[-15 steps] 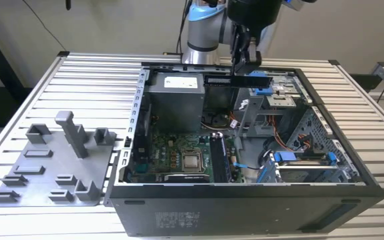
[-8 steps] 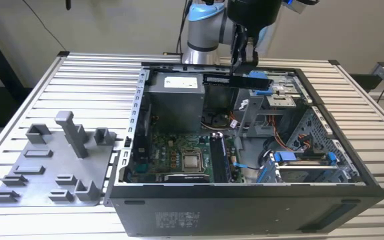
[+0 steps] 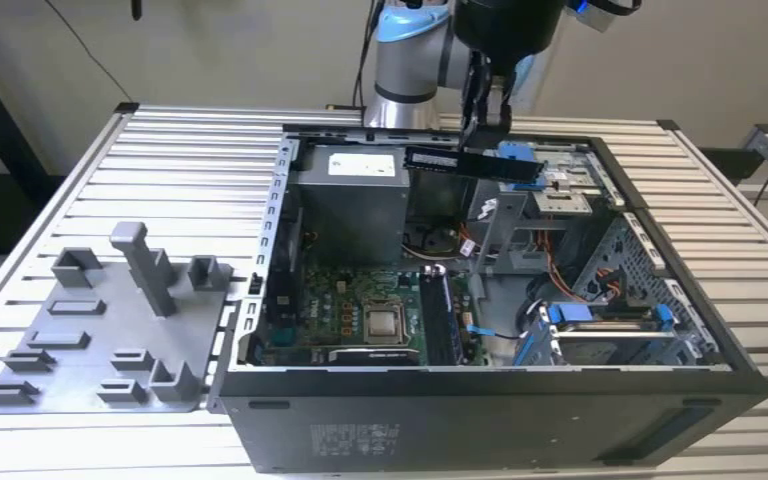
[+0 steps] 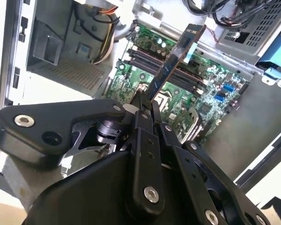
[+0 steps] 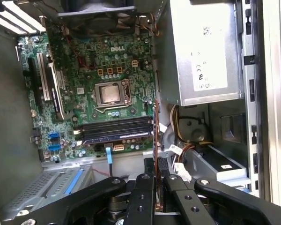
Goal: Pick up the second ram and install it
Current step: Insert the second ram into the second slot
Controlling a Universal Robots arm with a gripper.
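Ribbed metal slats form the table (image 3: pixel 184 140), which carries an open computer case (image 3: pixel 491 420) lying on its side and, towards the exterior view's left, a grey fixture plate (image 3: pixel 77 350) of blocks and posts. The case lies with its open side up, which I take to be deliberate: the motherboard (image 3: pixel 357 310) faces upward, so the arm can reach it from above.

The claw (image 3: pixel 486 138) hangs over the far part of the case, clenched on the second ram (image 3: pixel 471 163). In the exterior view the stick lies roughly level beneath the fingers, well above the board and touching nothing else. The grip appears to be on its upper long edge, which would leave the lower edge free to meet a slot. In the second wrist view the second ram (image 4: pixel 175 61) runs out from the claw (image 4: pixel 144 101) over the green board. In the first wrist view it shows edge-on as a thin line (image 5: pixel 155 140) above the claw (image 5: pixel 155 187).

The memory slots (image 5: pixel 114 131) lie as dark parallel strips beside the processor socket (image 5: pixel 110 93). I cannot tell whether one is already filled.

As for writing, a white label (image 5: pixel 203 65) with small print and marks sits on the power supply (image 3: pixel 344 200). A printed patch sits on the case's near wall. White lettering is printed on the board above the socket. I leave all of it unread.
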